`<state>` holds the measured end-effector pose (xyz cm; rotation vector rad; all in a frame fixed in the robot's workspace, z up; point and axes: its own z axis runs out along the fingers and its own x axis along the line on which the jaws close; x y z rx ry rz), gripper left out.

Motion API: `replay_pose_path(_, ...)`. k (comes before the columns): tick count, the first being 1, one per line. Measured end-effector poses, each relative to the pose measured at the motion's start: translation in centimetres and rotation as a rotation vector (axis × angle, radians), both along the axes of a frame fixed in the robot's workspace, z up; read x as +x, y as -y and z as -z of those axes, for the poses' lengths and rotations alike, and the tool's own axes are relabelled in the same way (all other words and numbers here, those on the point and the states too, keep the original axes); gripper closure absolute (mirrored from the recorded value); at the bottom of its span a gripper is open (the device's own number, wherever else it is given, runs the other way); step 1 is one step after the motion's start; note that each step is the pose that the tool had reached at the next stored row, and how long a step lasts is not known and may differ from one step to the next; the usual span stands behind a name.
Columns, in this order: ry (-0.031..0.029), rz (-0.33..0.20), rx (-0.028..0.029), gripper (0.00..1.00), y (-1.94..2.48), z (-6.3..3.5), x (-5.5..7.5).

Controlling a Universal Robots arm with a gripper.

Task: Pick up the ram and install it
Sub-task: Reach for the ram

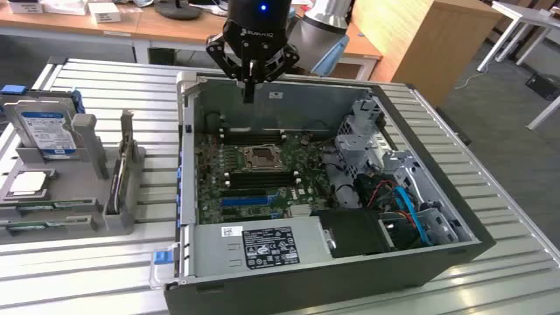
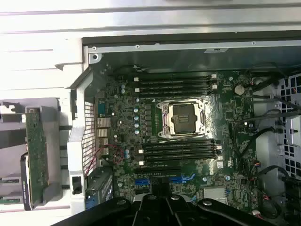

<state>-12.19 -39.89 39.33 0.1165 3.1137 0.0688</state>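
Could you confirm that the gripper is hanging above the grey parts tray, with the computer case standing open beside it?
Not quite. The gripper hangs above the open computer case, close to one of its walls, not above the grey parts tray. The tray sits apart, on the exterior view's left. The exterior view shows this. The case is indeed open.

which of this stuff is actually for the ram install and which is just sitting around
For the job:
gripper, over the open pc case
green ram sticks, lying in the grey holder
empty memory slots on the motherboard

Lying about:
blue-labelled hard drive
upright card with a metal bracket
power supply
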Motion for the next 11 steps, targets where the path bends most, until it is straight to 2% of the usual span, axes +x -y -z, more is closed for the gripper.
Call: replay_pose_path(11, 0.0001, 0.000, 0.0001, 0.89, 0.00, 0.01, -0.04)
